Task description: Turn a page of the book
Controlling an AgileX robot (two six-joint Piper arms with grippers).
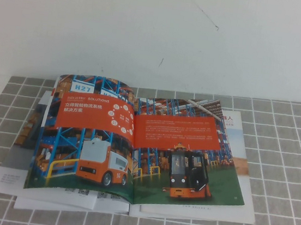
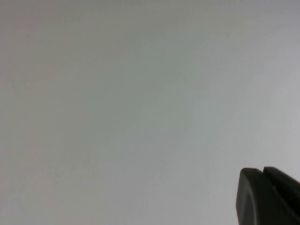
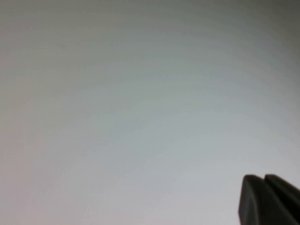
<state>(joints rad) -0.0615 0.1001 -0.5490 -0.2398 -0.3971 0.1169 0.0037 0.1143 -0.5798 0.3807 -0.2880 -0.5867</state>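
Observation:
The book (image 1: 135, 143) lies open on the grey tiled table (image 1: 287, 162), seen only in the high view. The page (image 1: 189, 155) with the black-and-orange forklift, blue racks and an orange text panel lies flat as the right-hand sheet. The left-hand sheet (image 1: 89, 138) shows the orange-and-white vehicle. Neither arm shows in the high view. My left gripper (image 2: 262, 171) shows only in the left wrist view, its dark fingertips together against a blank white surface. My right gripper (image 3: 264, 178) shows only in the right wrist view, likewise shut and empty, facing blank white.
Plainer white booklets (image 1: 7, 180) lie under the book and stick out at its left, front and right. A white wall (image 1: 160, 31) rises behind the table. Bare tiles lie to the right and along the front edge.

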